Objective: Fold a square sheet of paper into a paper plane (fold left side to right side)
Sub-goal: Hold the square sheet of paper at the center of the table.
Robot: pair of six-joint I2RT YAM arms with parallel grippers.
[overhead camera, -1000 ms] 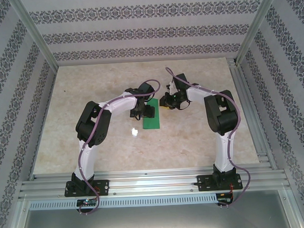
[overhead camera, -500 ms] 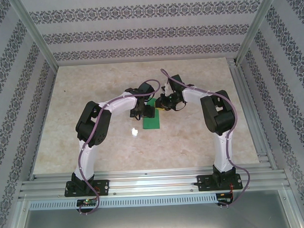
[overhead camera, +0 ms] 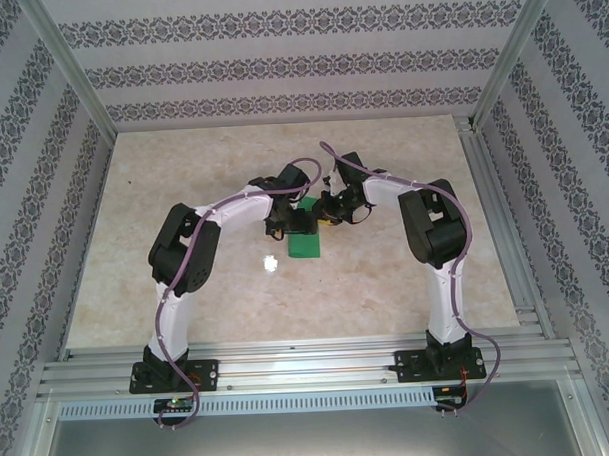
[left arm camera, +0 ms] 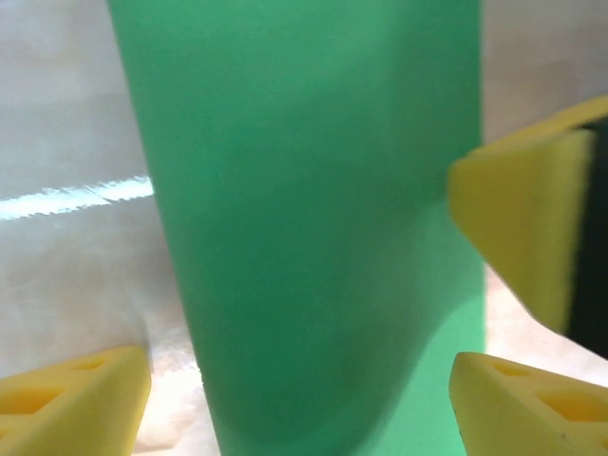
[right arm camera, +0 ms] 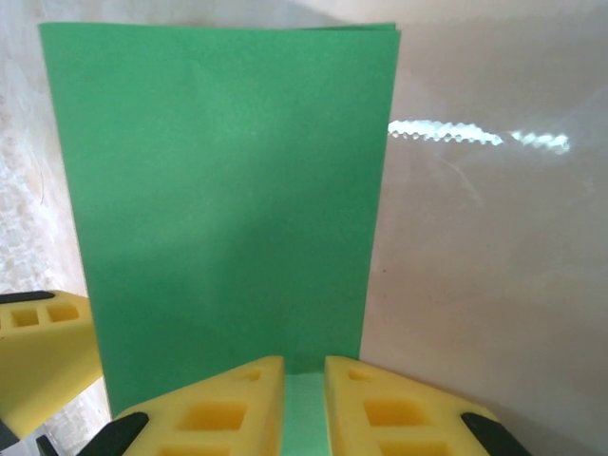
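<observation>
The square sheet of paper (overhead camera: 306,246) is bright green and lies on the table folded in half into an upright rectangle, not a paper plane shape; two layers show at its near left corner. My left gripper (overhead camera: 297,224) hangs open just above the sheet (left arm camera: 304,218), one finger on each side (left arm camera: 304,385). My right gripper (overhead camera: 330,209) is nearly shut, a thin gap between its yellow fingertips (right arm camera: 304,385), which rest on the sheet's right side. One right finger (left arm camera: 522,237) shows in the left wrist view.
The beige marble table (overhead camera: 406,274) spreads around the sheet, with a bright glare spot (overhead camera: 271,265) to its left. Aluminium frame rails (overhead camera: 289,364) run along the near edge and patterned walls (overhead camera: 279,69) close the sides. A left finger (right arm camera: 38,356) sits beside the right gripper.
My right gripper has moved left onto the right side of the sheet. The left gripper has shifted slightly right over the sheet and opened a touch wider.
</observation>
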